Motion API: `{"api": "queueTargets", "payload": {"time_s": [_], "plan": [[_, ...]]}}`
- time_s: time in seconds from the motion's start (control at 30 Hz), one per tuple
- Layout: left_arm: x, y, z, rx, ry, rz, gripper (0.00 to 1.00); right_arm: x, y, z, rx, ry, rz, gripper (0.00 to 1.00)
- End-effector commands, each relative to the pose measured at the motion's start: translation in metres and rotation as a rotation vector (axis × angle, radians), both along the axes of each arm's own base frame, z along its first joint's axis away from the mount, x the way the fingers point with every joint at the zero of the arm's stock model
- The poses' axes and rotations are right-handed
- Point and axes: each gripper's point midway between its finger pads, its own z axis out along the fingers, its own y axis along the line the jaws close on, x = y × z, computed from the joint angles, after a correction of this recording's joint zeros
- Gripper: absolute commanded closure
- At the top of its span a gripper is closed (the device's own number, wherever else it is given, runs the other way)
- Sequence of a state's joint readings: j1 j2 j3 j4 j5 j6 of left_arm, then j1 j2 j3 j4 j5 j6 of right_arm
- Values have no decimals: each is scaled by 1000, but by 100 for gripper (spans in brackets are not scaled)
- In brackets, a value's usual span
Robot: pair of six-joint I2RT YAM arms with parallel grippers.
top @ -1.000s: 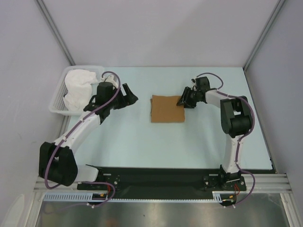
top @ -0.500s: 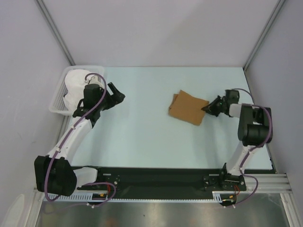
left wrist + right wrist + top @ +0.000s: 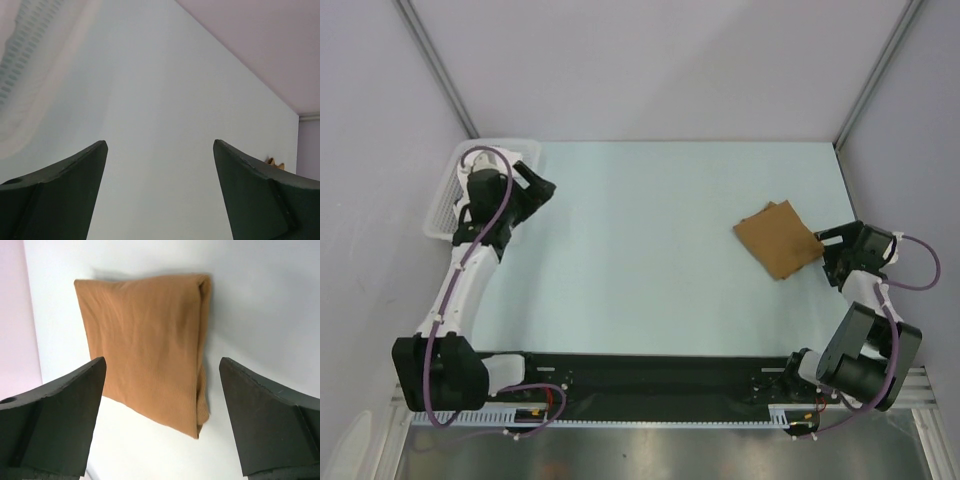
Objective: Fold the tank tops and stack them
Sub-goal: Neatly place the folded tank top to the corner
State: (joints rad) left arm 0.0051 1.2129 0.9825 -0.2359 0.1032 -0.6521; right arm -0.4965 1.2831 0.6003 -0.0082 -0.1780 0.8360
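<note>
The desk [image 3: 650, 240] is a pale, mint-tinted surface, smooth and matte. Toward its right side lies a tan tank top [image 3: 778, 238], folded into a flat, roughly square packet and turned at an angle to the desk's edges (the right wrist view shows the layers doubled over along one thick folded edge, the cloth finely ribbed and lying flat). At the far left corner sits a white lattice basket [image 3: 438, 205], well apart from the folded cloth. A black strip [image 3: 660, 372] runs along the desk's near edge.
</note>
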Motion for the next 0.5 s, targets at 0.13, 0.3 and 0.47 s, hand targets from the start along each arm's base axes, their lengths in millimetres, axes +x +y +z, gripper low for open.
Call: {"api": "queueTargets", "payload": {"time_s": [0.13, 0.3, 0.47], "plan": [[28, 56, 66, -22, -86, 203, 3, -25, -31, 31, -108, 92, -157, 0], [47, 115, 100, 133, -42, 435, 4, -14, -11, 66, -163, -8, -56, 0], [76, 171, 62, 173, 128, 553, 5, -4, 30, 93, -200, -126, 104, 0]]}}
